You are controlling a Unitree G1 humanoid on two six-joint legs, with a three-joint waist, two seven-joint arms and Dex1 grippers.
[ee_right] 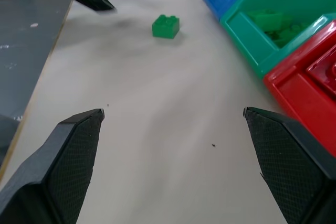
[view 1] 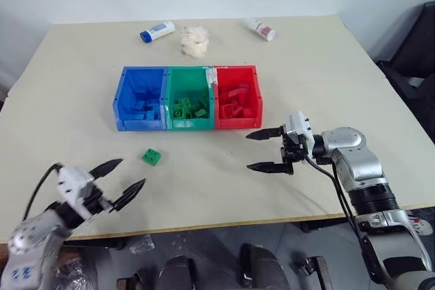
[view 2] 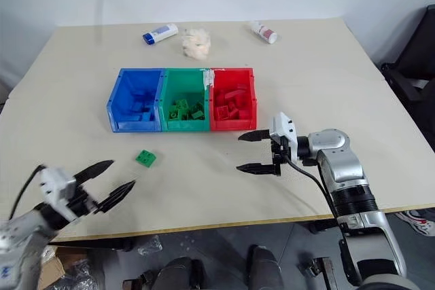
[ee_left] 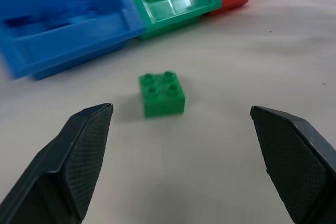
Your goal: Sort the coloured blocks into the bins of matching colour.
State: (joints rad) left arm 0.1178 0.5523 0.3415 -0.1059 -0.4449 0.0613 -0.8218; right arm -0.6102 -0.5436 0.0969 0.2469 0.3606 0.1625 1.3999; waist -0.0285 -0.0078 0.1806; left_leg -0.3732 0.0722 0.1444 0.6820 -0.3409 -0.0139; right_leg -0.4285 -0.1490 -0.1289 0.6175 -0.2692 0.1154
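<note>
Tabletop (view 1: 326, 66) carries 3 joined bins in a row: blue bin (view 1: 140, 98), green bin (view 1: 189, 97), red bin (view 1: 237, 97), each already holding blocks of its own colour. 1 green block (view 1: 152, 157) lies loose on the tabletop, studs up, near the front of the blue bin and apart from it.

Left end effector (view 1: 125, 180): fingers spread wide, empty, low over the tabletop near its front edge, pointing toward the green block; the block sits ahead of the fingertips, not touched.

Right end effector (view 1: 266, 150): fingers spread wide, empty, just in front of the red bin, pointing left.

Far side of tabletop: 2 white bottles (view 1: 158, 31) (view 1: 261, 29) with a white fluffy wad (view 1: 195, 39) between them.
</note>
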